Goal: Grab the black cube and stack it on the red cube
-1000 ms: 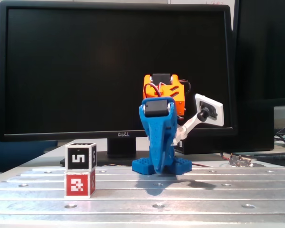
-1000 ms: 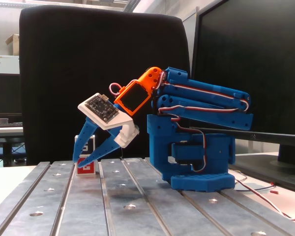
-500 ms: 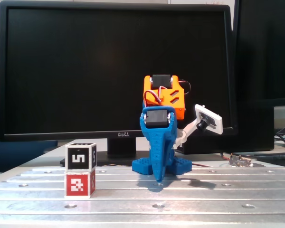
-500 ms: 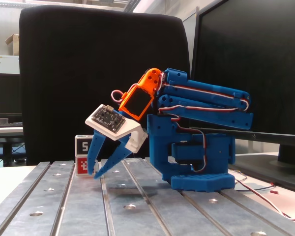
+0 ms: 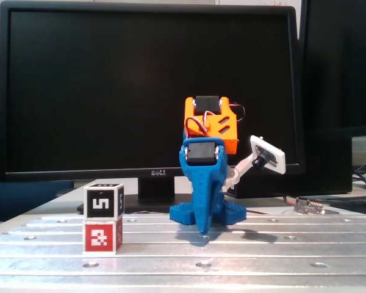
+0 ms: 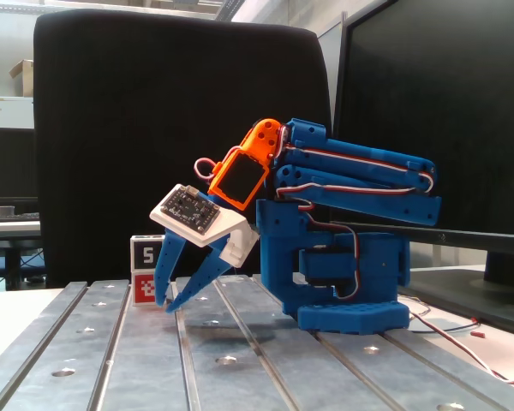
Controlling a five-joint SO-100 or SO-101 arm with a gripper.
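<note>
Stack done: black cube (image 5: 104, 201) sits on red cube (image 5: 102, 237). Our jaws shut, empty; next we just park.

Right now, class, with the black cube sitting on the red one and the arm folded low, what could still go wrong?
1. The stack is only two small cubes: the black cube simply rests on the red cube, so a knock could topple it.
2. The gripper hangs low with its fingers shut; in that side-on fixed view they overlap the stack, so a sideways swing might clip it.
</note>
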